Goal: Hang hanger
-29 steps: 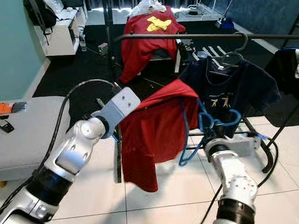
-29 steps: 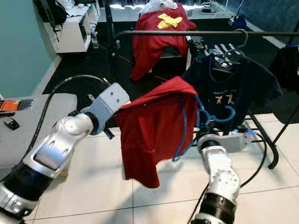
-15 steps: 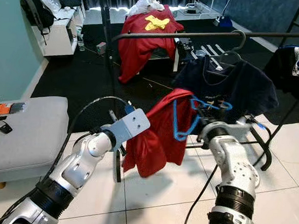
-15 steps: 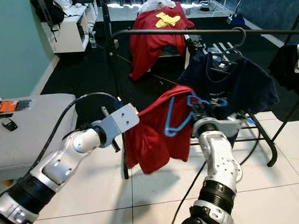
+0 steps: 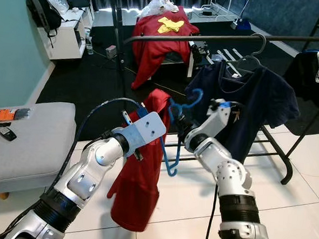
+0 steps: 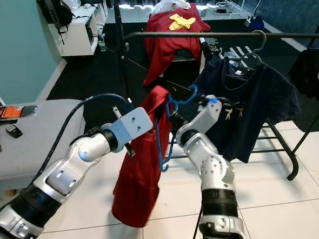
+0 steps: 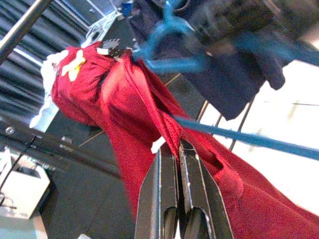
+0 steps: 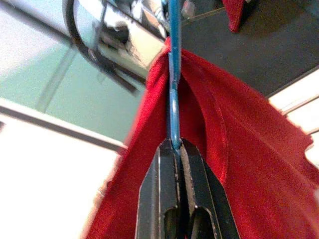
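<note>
Two claws share the load: the right claw [image 8: 175,144] is pressed together on the thin blue plastic hanger [image 5: 172,132], and the left claw [image 7: 178,149] pinches a fold of the red T-shirt [image 5: 141,178] draped on that hanger. Compared with a second ago, the right arm has swung across toward the robot's left and lifted, so the hanger now stands nearly edge-on with its hook [image 5: 189,99] raised, and the shirt, earlier spread wide between the arms, hangs in a long narrow drop toward the white tiled floor [image 5: 301,198]. I judge this brings the hook closer to the black metal clothes rail [image 5: 208,38], yet it sits below and in front of the bar, not yet over it. Outward, a dark navy T-shirt [image 5: 252,103] on a grey wire hanger [image 5: 251,53] occupies the rail just beside the free stretch where the hook would likely go, and its sleeve could snag the blue hanger. Further along the rail hangs a black garment [image 5: 313,80]. Behind, another red shirt with a loose yellow cloth on it lies over a chair, well apart. A grey cushioned bench [image 5: 28,144] stands at the robot's left.
</note>
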